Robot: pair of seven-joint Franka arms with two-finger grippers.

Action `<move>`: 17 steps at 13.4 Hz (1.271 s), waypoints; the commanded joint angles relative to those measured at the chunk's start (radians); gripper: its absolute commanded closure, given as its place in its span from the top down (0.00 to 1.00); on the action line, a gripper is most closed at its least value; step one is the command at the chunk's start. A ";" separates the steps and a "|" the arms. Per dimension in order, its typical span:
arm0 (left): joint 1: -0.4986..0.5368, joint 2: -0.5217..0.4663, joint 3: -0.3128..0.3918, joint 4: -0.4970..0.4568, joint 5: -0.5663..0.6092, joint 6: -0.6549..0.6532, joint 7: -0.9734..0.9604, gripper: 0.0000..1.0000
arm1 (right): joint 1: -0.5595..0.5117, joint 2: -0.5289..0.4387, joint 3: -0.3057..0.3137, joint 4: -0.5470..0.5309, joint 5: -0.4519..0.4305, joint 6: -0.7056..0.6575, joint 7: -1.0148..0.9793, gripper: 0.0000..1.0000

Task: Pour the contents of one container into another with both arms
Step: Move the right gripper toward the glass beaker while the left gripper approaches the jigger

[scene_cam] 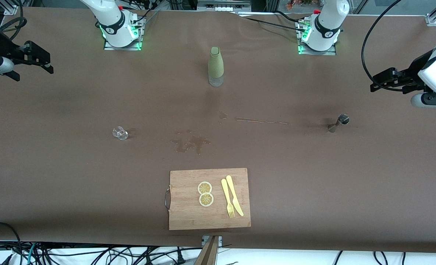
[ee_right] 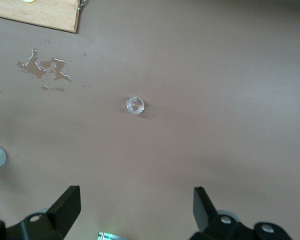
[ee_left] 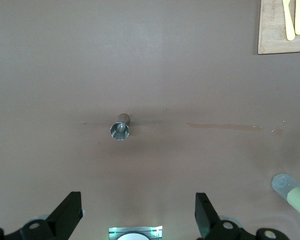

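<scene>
The left gripper (ee_left: 137, 215) hangs high over the left arm's end of the worktop (scene_cam: 313, 191), its fingers spread wide and holding nothing; through its wrist view the small metal jigger (ee_left: 120, 128) stands almost straight below, upright with its mouth up. The right gripper (ee_right: 135, 212) hovers likewise over the right arm's end, fingers wide and empty, with the small clear glass (ee_right: 135, 105) standing below it. Judging from this, the step in hand is the first reach: each gripper should descend squarely over its own vessel, straddle it with the fingers well apart, and close low on the body so that neither tips, the jigger being narrow-waisted and likely to topple. Whether the jigger or the glass holds any liquid cannot be told. The tall green bottle (scene_cam: 216, 66) stands capped between the two arm bases, its lower part clear. Spilled liquid (scene_cam: 190, 143) lies as a puddle near the middle of the worktop, with a thin streak (scene_cam: 262, 120) running toward the jigger. Nearest the front camera lies a wooden cutting board (scene_cam: 188, 213) carrying two lemon slices (scene_cam: 205, 193), a yellow fork (scene_cam: 227, 198) and a yellow knife (scene_cam: 234, 195).
</scene>
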 commanded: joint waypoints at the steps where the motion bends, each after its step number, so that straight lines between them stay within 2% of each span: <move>1: 0.004 0.013 -0.006 0.028 0.015 -0.003 -0.009 1.00 | -0.003 -0.016 -0.002 -0.014 0.006 -0.011 -0.007 1.00; 7: 0.003 0.013 -0.006 0.028 0.016 -0.003 -0.009 1.00 | -0.005 -0.011 -0.013 -0.013 0.014 -0.001 -0.055 1.00; 14: 0.006 0.036 -0.004 0.053 0.017 -0.002 -0.002 1.00 | -0.005 0.007 -0.096 -0.028 0.057 -0.002 -0.390 1.00; 17: 0.032 0.047 -0.003 0.053 0.013 -0.002 0.000 1.00 | -0.006 0.041 -0.163 -0.049 0.135 0.002 -0.620 1.00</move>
